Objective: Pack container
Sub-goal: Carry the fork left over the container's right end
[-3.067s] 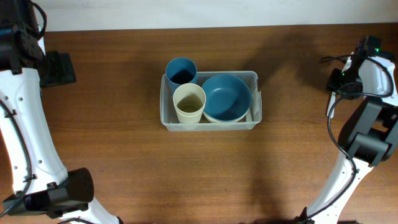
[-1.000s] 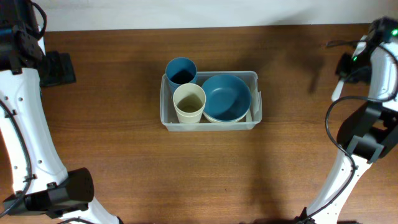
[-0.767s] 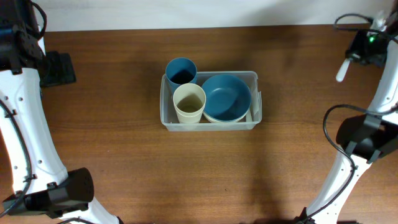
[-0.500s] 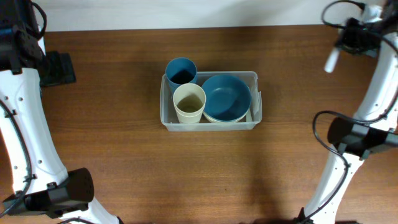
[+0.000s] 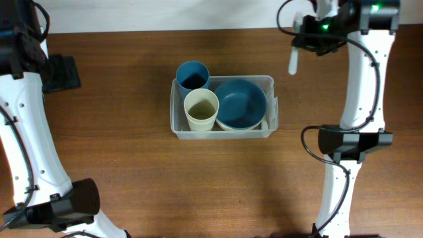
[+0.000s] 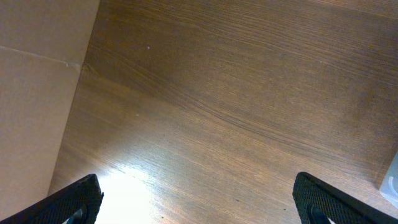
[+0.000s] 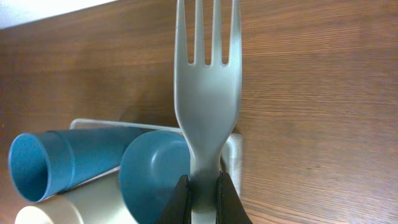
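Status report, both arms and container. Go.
Left gripper open, empty. Right gripper shut on pale fork, past container's far right corner. Container holds blue cup, cream cup, blue bowl. Nothing between.

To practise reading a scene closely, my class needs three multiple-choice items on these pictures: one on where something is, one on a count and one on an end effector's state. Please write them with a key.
1. Where is the fork?
A. In the container
B. In the right end effector, outside the container
C. In the left end effector

2. How many cups are in the container?
A. One
B. Two
C. Four

3. The left end effector is:
A. Open and empty
B. Shut on a cup
C. Shut on the fork

Key:
1 B: the right wrist view shows the fork's handle pinched there.
2 B: there is one blue cup and one cream cup.
3 A: its tips stand far apart with nothing between them.
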`<state>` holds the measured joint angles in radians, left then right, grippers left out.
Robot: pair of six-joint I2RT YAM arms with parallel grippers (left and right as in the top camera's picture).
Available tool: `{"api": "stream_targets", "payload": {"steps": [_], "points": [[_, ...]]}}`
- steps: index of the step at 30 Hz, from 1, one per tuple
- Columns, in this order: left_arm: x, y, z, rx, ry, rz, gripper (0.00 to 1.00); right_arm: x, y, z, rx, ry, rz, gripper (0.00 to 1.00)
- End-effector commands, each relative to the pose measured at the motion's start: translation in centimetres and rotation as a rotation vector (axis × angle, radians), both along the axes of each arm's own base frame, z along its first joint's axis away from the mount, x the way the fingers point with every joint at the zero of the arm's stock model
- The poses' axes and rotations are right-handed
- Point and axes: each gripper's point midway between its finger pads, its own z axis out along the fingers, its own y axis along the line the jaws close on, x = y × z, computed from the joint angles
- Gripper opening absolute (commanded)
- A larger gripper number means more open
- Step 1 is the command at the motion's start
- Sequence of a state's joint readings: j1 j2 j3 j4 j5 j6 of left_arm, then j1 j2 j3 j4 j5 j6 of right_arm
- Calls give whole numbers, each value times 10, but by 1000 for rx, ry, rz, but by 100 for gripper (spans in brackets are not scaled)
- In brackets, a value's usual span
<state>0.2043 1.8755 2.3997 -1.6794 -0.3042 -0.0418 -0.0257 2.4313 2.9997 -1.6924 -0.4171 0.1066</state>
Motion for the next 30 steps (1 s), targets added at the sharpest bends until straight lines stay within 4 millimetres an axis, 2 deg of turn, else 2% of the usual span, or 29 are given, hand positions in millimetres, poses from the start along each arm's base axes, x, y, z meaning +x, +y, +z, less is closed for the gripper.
{"api": "stream_targets", "payload": {"steps": [1,4,8,13,16,21,24,27,30], "points": [[-5,2,14,22,-39,6,100,-6,11,12,17,-17,20,4],[-5,2,14,22,-39,6,100,-7,10,13,2,-19,18,4],[-5,2,14,22,-39,6,100,-9,-7,11,-92,-13,-28,4],[-5,2,14,22,-39,6,100,-16,-8,11,-103,7,-23,4],[-5,2,14,22,-39,6,100,-25,-8,-1,-110,61,-4,4],[-5,2,14,22,-39,6,100,-47,-8,-31,-109,212,4,4],[-5,2,14,22,-39,6,100,-55,-1,-41,-67,267,20,4],[-5,2,14,22,-39,6,100,-59,18,-40,12,282,56,4],[-5,2,14,22,-39,6,100,-61,31,-39,15,280,87,4]]}}
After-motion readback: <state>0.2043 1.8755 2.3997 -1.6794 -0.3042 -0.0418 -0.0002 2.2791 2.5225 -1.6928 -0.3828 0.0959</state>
